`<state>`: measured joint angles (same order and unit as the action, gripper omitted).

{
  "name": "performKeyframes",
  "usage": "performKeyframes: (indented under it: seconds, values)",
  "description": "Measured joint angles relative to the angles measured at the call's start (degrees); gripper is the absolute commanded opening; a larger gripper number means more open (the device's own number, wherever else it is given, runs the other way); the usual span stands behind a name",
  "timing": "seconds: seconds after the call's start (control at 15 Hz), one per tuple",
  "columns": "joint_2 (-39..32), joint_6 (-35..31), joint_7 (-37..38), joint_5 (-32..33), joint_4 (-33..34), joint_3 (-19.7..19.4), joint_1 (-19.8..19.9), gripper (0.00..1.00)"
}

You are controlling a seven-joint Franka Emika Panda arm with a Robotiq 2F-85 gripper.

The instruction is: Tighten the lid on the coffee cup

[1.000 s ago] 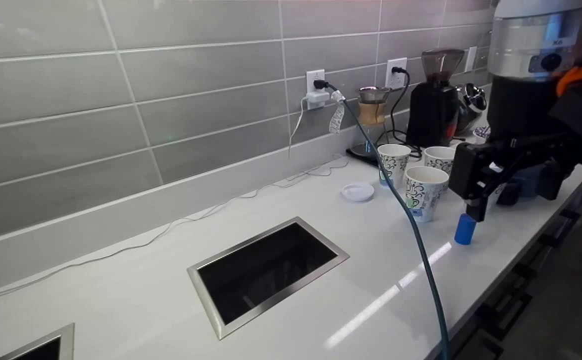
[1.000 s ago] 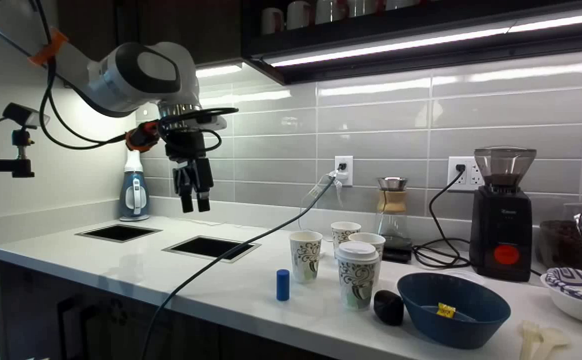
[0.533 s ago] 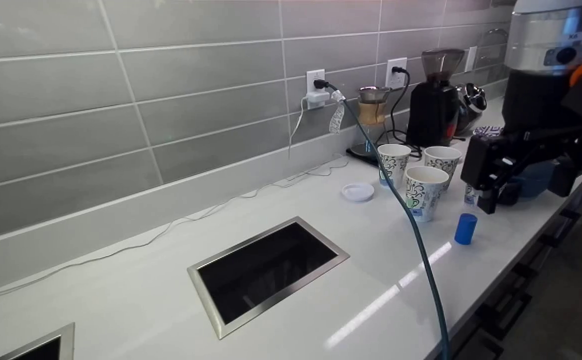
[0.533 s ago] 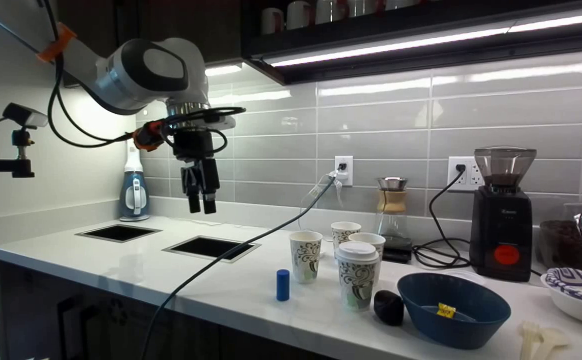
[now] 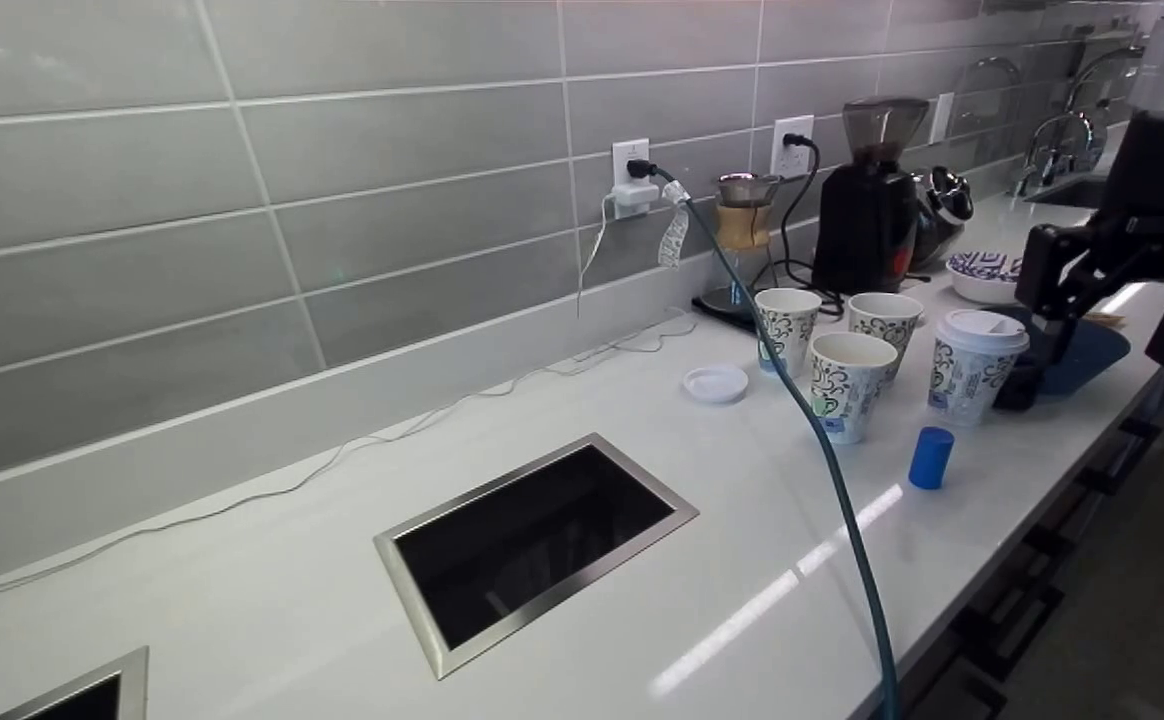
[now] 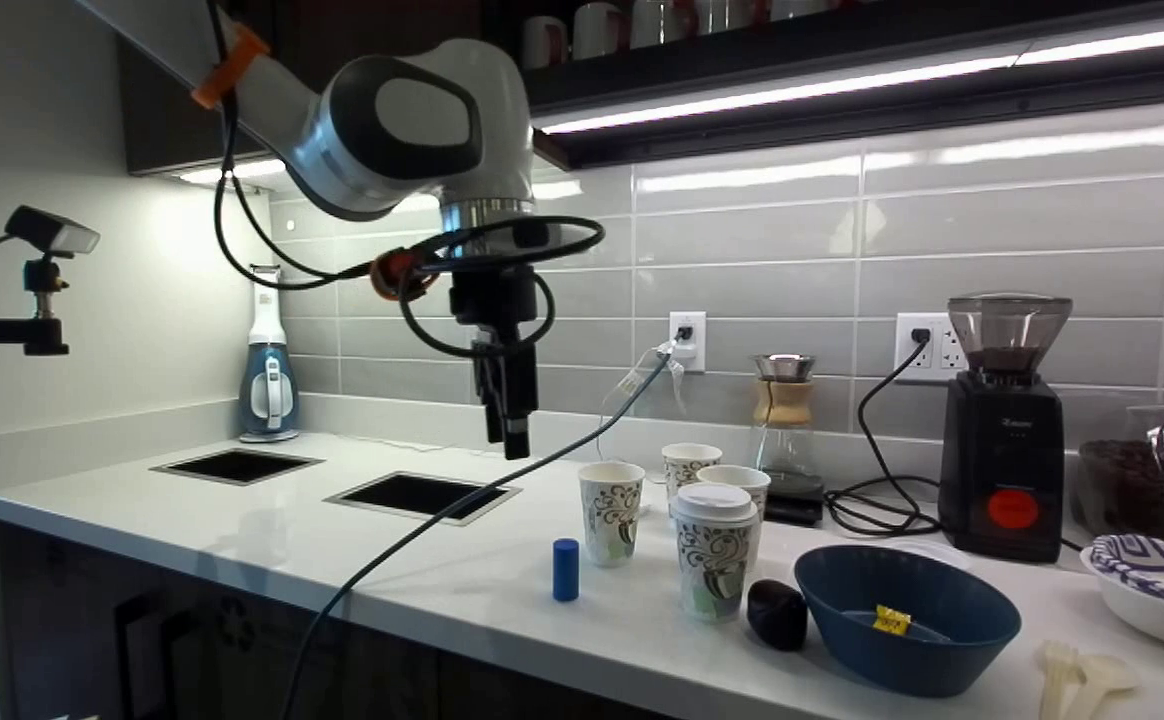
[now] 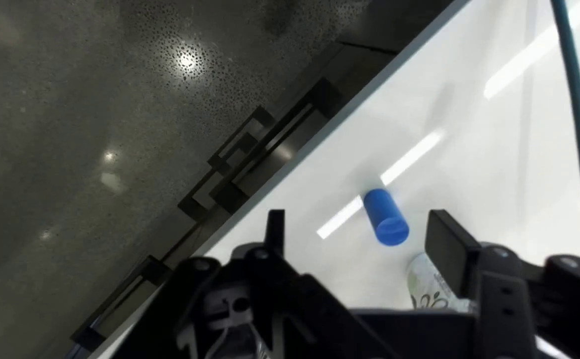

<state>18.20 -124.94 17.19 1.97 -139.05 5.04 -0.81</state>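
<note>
Two dark framed openings [image 6: 424,494] lie in your counter [image 6: 482,560], toward the left in an exterior view; next, your gripper [image 6: 505,445] hangs above the counter, its fingers [image 7: 449,252] spread wide in the wrist view; lower and further right, a blue cylinder [image 6: 565,570] stands upright; three open patterned cups [image 6: 612,515] follow; in front of the rightmost of these stands the coffee cup [image 6: 712,570], upright, the lid [image 6: 714,502] seated on its rim; how tight it is, you cannot tell; just beside the cup lies a black object [image 6: 777,615], then a navy bowl [image 6: 907,670] with a yellow packet [image 6: 892,620] inside; behind and further right, a black grinder [image 6: 1004,470].
</note>
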Motion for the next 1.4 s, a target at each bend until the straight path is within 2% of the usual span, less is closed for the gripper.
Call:
performKeyframes:
  seconds: [0.4, 0.47, 0.87, 1.4]
  values:
    - [-10.49, -4.22, 0.53, 0.02, 10.62, -1.22, 0.61, 0.03]
    - [-12.25, -4.85, 0.89, 0.02, 11.98, -1.24, 0.61, 0.0]
    - [-21.03, -8.52, 5.55, 0.41, 17.54, -1.5, 0.55, 0.0]
    - [-25.86, -10.9, 13.09, 3.68, 19.77, -3.33, -0.37, 0.0]
